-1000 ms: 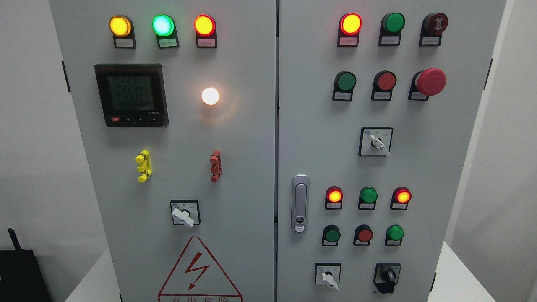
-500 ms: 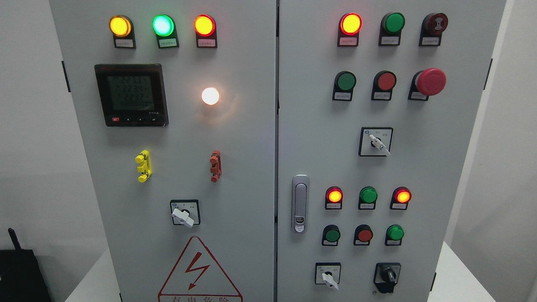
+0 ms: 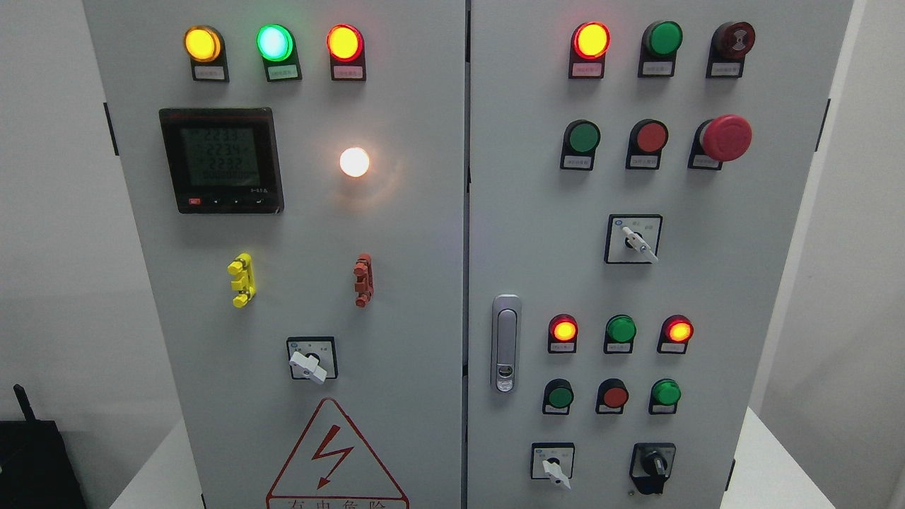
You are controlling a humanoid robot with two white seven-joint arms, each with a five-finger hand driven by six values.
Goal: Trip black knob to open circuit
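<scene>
The black knob [image 3: 654,464] sits at the bottom right of the grey cabinet's right door [image 3: 749,297], its handle standing roughly upright on a black base. To its left is a white-handled selector [image 3: 553,469]. Neither of my hands nor any arm shows in the head view.
Lit red lamps [image 3: 564,330], green and red push buttons, a red mushroom stop button [image 3: 726,137] and a silver door latch [image 3: 505,343] cover the right door. The left door holds a meter [image 3: 221,160], lamps, a white selector [image 3: 309,365] and a warning triangle [image 3: 335,456]. A black device [image 3: 35,463] sits lower left.
Only the meter's digits flicker; nothing else has moved.
</scene>
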